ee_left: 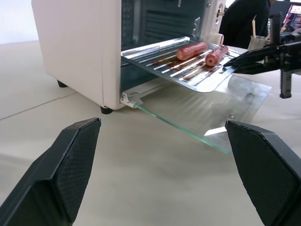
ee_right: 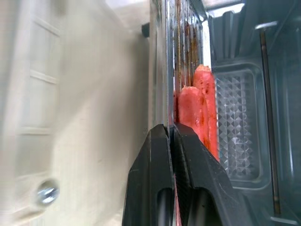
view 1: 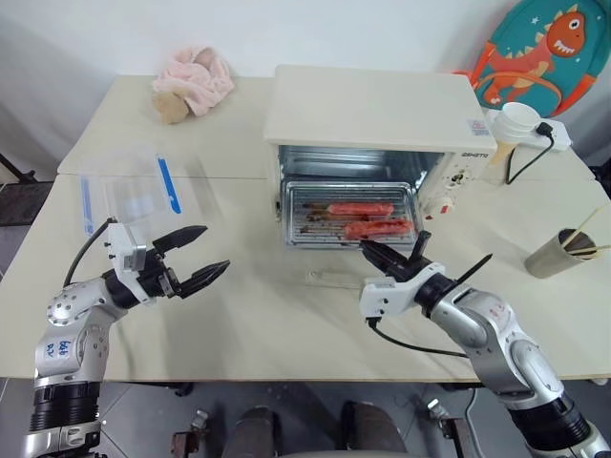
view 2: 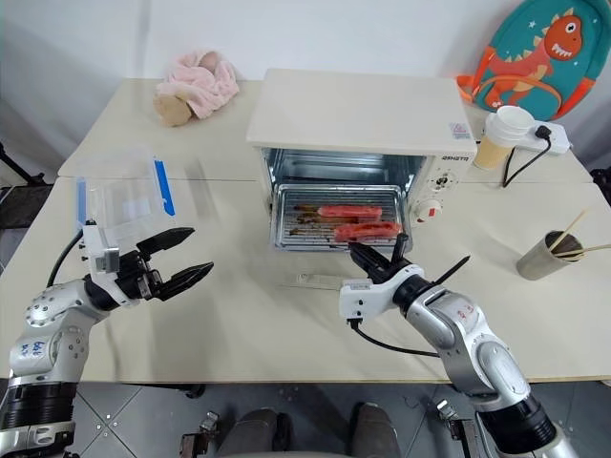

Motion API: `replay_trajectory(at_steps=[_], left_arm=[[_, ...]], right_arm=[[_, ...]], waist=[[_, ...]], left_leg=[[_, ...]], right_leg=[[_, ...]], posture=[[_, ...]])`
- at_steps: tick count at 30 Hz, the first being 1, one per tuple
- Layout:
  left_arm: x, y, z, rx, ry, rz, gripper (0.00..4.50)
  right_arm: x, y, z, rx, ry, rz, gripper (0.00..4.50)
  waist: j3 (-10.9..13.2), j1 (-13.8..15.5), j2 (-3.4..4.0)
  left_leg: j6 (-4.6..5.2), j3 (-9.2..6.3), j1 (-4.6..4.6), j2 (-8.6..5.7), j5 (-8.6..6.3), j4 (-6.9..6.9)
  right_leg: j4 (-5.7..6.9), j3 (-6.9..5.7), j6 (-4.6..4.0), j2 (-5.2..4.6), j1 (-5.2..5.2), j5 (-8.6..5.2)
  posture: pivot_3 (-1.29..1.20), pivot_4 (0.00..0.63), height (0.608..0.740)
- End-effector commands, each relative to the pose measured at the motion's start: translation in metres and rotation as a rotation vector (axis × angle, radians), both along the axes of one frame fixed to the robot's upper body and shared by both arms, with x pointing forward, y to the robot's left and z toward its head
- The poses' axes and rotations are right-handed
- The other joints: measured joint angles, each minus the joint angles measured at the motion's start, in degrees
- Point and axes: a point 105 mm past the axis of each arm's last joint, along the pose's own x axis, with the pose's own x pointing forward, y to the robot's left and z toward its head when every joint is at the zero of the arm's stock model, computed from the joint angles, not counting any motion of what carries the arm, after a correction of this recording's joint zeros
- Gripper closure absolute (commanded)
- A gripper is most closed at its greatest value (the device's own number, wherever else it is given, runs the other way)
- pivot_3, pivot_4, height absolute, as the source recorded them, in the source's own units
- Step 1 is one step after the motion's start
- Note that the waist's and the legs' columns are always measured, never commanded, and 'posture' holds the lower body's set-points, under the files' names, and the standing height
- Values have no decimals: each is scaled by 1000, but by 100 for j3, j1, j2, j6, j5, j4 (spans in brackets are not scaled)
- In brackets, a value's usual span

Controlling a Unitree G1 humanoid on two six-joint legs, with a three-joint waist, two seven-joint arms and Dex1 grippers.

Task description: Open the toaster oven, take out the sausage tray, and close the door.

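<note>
The cream toaster oven [view 1: 372,110] stands at the back of the table with its glass door [ee_left: 211,113] folded down flat onto the tabletop. The silver sausage tray [view 1: 315,224] sticks partly out of the opening over the door and carries two reddish sausages [view 1: 361,208]. My right gripper [view 1: 374,250] is shut on the tray's front edge, right of its middle; in the right wrist view its fingers [ee_right: 155,160] pinch the thin metal rim. My left gripper [view 1: 216,248] hovers open and empty over the table to the left of the oven, pointing toward the door.
A clear plastic box with blue clips [view 1: 143,196] lies behind my left gripper. A pink plush toy [view 1: 196,81] sits at the back left. A paper cup [view 1: 516,124] and a power strip stand right of the oven, and a metal cup with chopsticks [view 1: 558,253] at the right edge.
</note>
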Motion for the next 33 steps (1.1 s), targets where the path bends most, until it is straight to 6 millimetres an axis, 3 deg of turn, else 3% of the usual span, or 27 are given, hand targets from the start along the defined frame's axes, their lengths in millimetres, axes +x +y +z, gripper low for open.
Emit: replay_trajectory(at_steps=[1,10,15,18,23,29,33], left_arm=[[-3,-10,5,-18,40,-62,0],[-4,-40,2,-227,580,-195,0],[6,-60,27,-374,775,-293,0],[9,-65,34,-390,811,-304,0],[12,-78,24,-343,899,-285,0],[19,-92,20,-411,970,-293,0],[24,-92,18,-443,985,-275,857]], right_arm=[[-11,-3,16,5,-61,13,4473],[-21,-2,15,-4,-67,31,4473],[-27,1,12,-34,-59,81,4473],[-29,3,13,-38,-62,104,4473],[-31,6,14,-42,-57,136,4473],[-34,12,15,-40,-49,181,4473],[-34,14,15,-36,-43,194,4500]], waist=[[0,-11,0],[0,7,-1],[0,-2,-3],[0,-39,-3],[0,-26,-3],[0,9,-4],[-1,-5,-4]], left_leg=[[0,3,1,0,0,1],[1,-34,7,0,1,9],[0,-52,10,-1,2,12],[-1,-51,14,-1,2,11],[-4,-50,16,0,4,9],[-4,-52,14,-2,4,17],[-5,-51,15,-2,4,18]], right_leg=[[-1,1,0,0,1,0],[4,10,0,1,6,0],[6,10,0,1,12,0],[9,10,0,1,12,0],[9,10,0,3,12,0],[7,11,0,3,18,0],[6,10,0,3,18,0]], posture=[[0,150,740],[0,150,740],[0,150,740],[0,150,740],[0,150,740],[0,150,740],[0,150,740]])
